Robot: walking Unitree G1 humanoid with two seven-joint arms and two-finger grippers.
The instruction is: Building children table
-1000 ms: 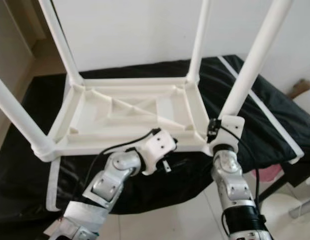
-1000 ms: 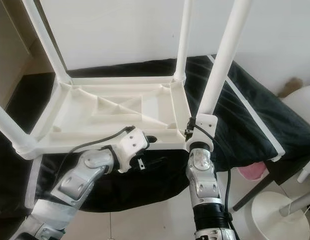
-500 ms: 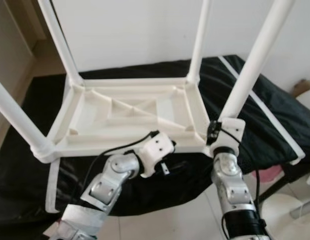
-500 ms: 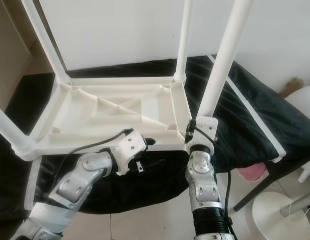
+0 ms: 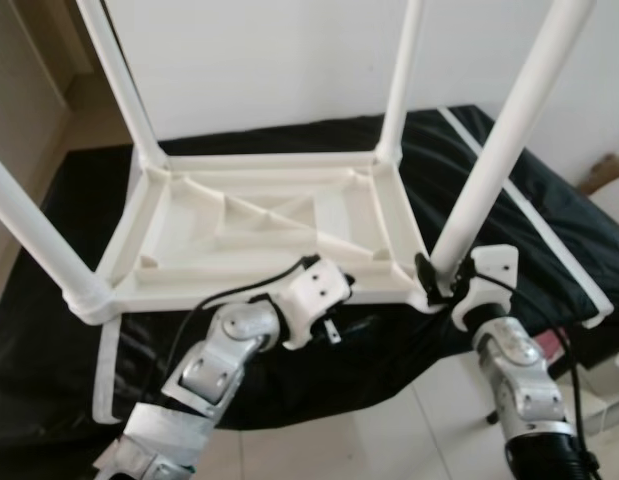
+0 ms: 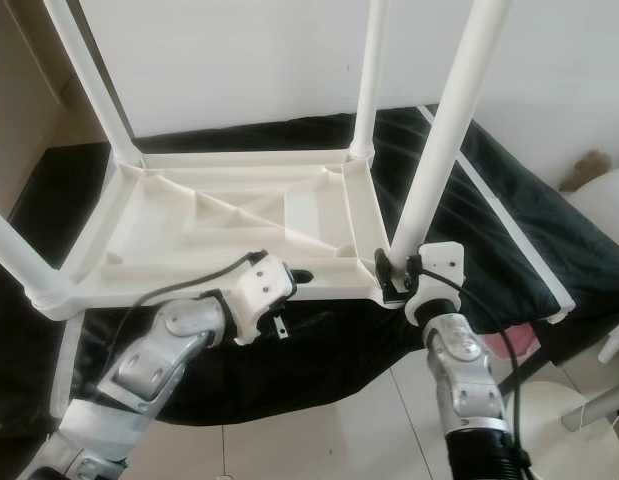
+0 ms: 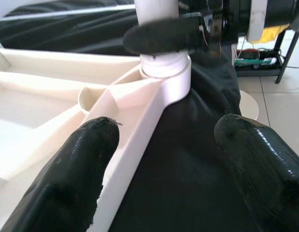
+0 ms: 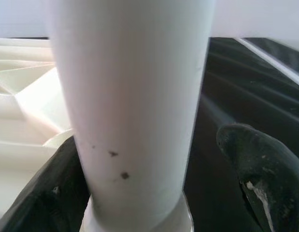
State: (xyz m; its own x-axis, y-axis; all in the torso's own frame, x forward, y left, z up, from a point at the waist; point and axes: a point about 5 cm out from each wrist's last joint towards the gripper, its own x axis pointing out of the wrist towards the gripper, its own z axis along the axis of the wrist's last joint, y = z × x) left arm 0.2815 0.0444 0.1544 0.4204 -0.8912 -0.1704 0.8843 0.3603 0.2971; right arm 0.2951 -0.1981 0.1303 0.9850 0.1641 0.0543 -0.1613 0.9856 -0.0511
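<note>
The white ribbed plastic table (image 5: 259,225) sits upside down on a black cloth (image 5: 549,215). The right gripper (image 8: 154,193) straddles the smooth round leg (image 5: 499,150), one finger touching. The left gripper (image 7: 163,164) is spread wide around the near rim.

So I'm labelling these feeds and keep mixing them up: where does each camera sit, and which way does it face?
Left eye view, right eye view: on the head, looking forward and down at the upturned white table on a black cloth; both silver arms show.
Left wrist view: on the left arm, looking along the left gripper, whose fingers straddle the table's near rim.
Right wrist view: on the right arm, facing the near right leg between the right gripper fingers.
Shared: both wrist views show that leg's socket corner.
</note>
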